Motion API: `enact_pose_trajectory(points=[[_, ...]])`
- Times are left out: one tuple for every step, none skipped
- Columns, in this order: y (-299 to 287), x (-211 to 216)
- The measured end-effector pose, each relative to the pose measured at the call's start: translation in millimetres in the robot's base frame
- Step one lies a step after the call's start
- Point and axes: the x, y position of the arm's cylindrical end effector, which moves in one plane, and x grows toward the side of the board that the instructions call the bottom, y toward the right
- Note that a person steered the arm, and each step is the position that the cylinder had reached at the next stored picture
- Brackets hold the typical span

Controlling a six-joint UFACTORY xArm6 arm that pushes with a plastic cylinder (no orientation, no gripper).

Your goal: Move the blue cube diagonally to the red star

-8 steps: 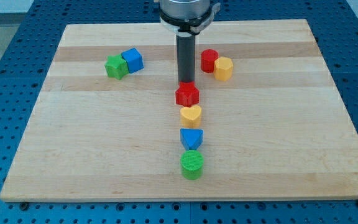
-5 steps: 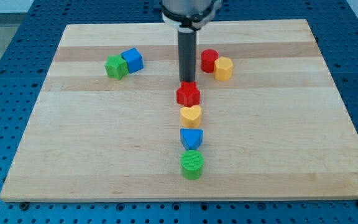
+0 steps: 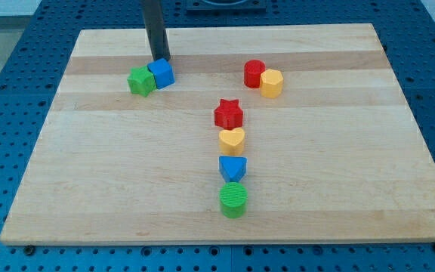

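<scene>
The blue cube (image 3: 161,73) sits at the upper left of the wooden board (image 3: 338,181), touching a green star-like block (image 3: 140,81) on its left. The red star (image 3: 229,114) lies near the board's middle, below and to the right of the cube. My tip (image 3: 161,59) is just above the blue cube's top edge, at or very near it. The rod runs straight up out of the view.
A yellow heart (image 3: 232,139), a blue triangular block (image 3: 232,167) and a green cylinder (image 3: 233,199) line up below the red star. A red cylinder (image 3: 254,72) and a yellow hexagonal block (image 3: 271,83) touch at the upper right.
My tip has left the red star's top edge and moved left and up to the blue cube's top side. No block has moved.
</scene>
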Motion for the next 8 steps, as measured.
enact_pose_trajectory(points=[[0,5],[0,17],[3,35],[8,50],[15,56],[26,58],[38,59],[43,60]])
